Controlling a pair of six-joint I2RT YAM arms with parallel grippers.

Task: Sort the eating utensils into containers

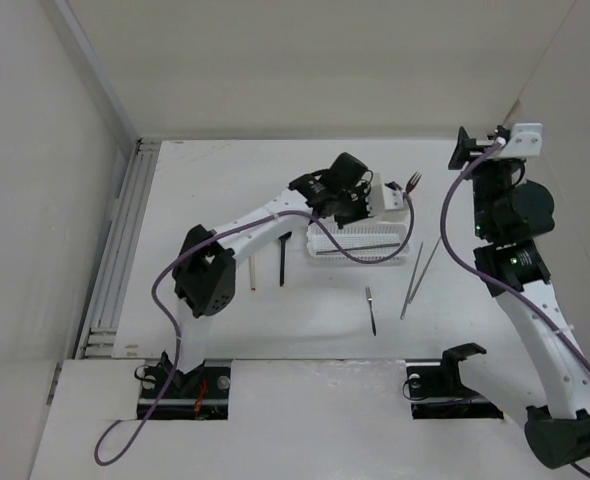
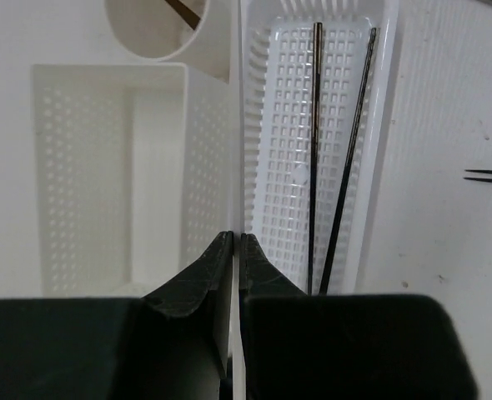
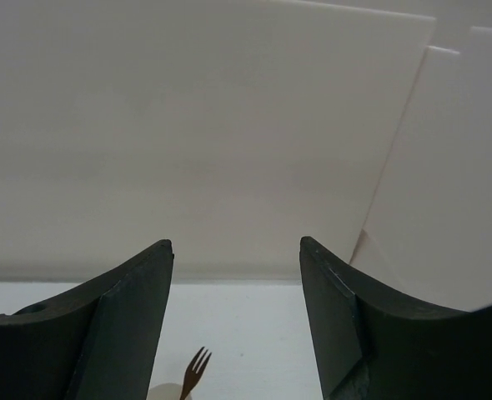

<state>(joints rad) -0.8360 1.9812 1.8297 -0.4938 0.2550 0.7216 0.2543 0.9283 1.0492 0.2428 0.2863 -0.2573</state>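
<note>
My left gripper (image 1: 373, 204) (image 2: 236, 237) is shut on a thin white stick, above the white box (image 2: 104, 167) (image 1: 395, 197) and the long perforated basket tray (image 2: 271, 100) (image 1: 365, 242). Two dark chopsticks (image 2: 315, 150) lie in the tray. The beige cup (image 2: 146, 33) to the right of the box holds a dark fork (image 1: 414, 181) (image 3: 194, 371). On the table lie a black spoon (image 1: 284, 258), a beige spoon (image 1: 253, 272), a small dark utensil (image 1: 372, 310) and two pale chopsticks (image 1: 412, 282). My right gripper (image 1: 462, 148) (image 3: 236, 246) is open, empty and raised.
The white enclosure walls stand close on the left, back and right. A grooved rail (image 1: 115, 260) runs along the table's left edge. The pale chopsticks' tips (image 2: 489, 175) lie just beside the tray.
</note>
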